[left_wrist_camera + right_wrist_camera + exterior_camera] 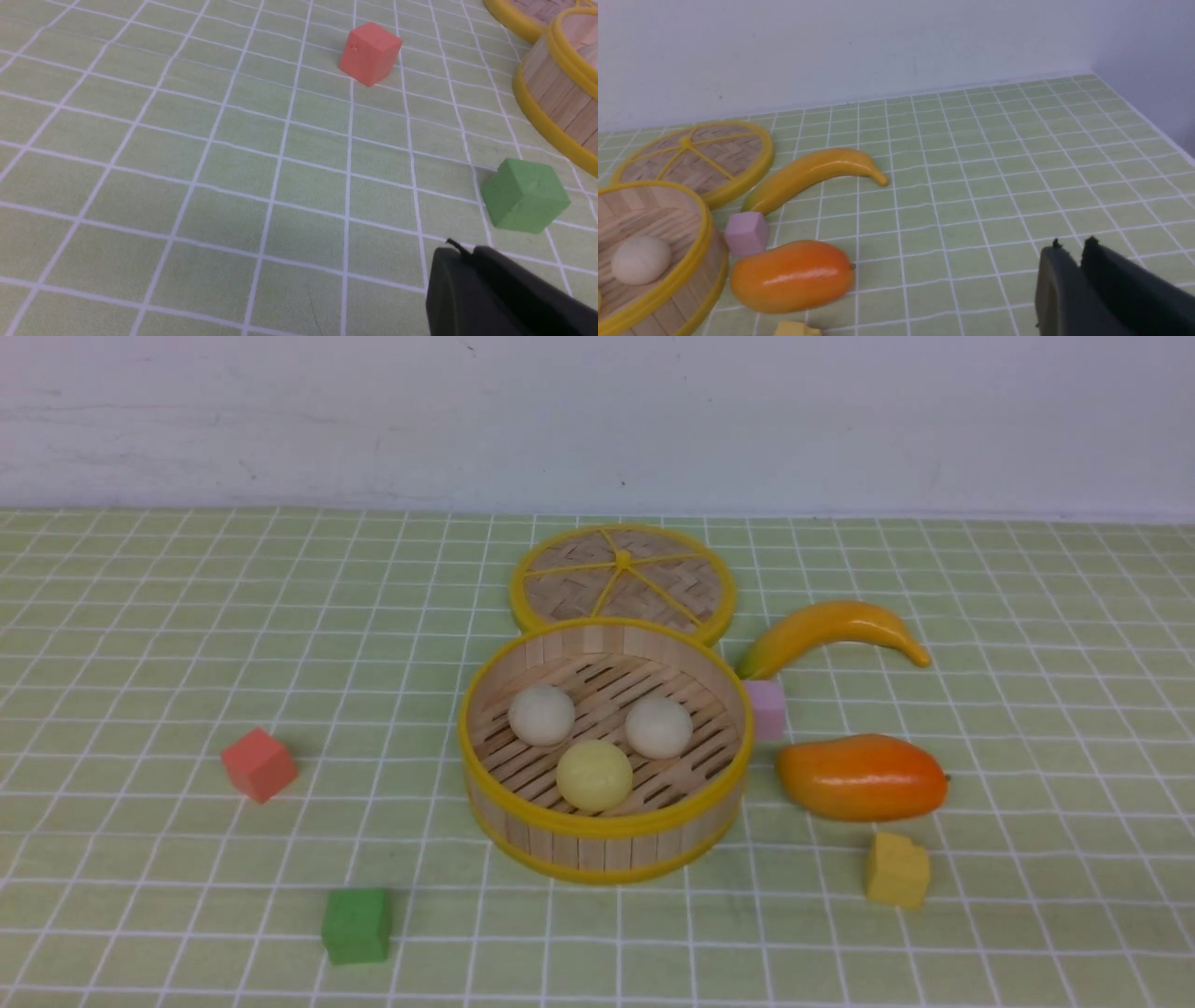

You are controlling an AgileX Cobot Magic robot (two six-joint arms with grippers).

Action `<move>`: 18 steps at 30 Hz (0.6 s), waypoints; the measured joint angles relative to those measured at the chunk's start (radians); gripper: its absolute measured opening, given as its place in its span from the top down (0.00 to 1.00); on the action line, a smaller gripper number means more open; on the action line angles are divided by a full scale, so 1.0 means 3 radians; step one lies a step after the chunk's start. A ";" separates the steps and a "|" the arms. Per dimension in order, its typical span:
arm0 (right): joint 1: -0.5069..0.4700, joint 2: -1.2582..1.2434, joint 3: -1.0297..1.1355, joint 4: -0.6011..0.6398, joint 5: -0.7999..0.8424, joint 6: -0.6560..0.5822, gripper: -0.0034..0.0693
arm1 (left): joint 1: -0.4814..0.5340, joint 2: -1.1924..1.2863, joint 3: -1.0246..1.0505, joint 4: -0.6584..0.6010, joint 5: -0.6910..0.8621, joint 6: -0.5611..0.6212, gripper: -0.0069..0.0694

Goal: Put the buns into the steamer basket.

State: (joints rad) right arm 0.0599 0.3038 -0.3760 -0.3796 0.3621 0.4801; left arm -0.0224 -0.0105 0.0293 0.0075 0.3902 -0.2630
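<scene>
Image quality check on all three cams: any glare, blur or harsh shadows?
Front view: even, soft light, only faint shadows beside the red cube and green cube; slight overall softness. Left wrist view: sharp cloth grid, the dark end effector at the frame edge is blurred. Right wrist view: mild glare streaks on the mango and banana; end effector out of focus.

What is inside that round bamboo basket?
The steamer basket holds three buns on its slatted floor: two off-white, one pale yellow. Nothing else shows inside.
</scene>
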 joint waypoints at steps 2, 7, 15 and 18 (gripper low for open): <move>-0.0033 -0.0095 0.0037 0.0072 -0.0019 -0.0163 0.85 | 0.0000 0.0000 0.0000 0.0000 0.0000 0.0000 0.86; -0.0217 -0.0344 0.0308 0.0663 -0.0027 -0.0899 0.85 | 0.0000 0.0000 0.0000 0.0000 0.0000 0.0000 0.86; -0.0396 -0.1023 0.1134 0.1234 -0.0013 -0.1563 0.84 | 0.0000 0.0000 0.0000 0.0000 0.0000 0.0000 0.85; -0.0399 -0.1045 0.1308 0.1237 0.0110 -0.1575 0.83 | 0.0000 0.0000 0.0000 -0.0001 0.0000 0.0000 0.84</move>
State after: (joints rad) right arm -0.0598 -0.0096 0.0164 -0.0084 0.3952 0.0077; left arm -0.0224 -0.0105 0.0293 0.0072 0.3902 -0.2630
